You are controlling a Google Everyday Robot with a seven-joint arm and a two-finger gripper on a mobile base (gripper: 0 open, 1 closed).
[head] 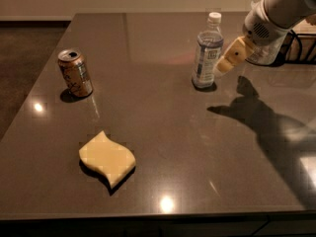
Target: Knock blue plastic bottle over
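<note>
The blue plastic bottle stands upright on the dark table, right of the middle toward the back. It is clear and bluish, with a white cap and a blue-white label. My gripper comes in from the upper right on a white arm. Its yellowish tip is just to the right of the bottle, level with the label, very close to it or touching it.
An orange-brown drink can stands at the left. A yellow wavy sponge lies near the front left. A dark wire rack sits at the right edge behind the arm.
</note>
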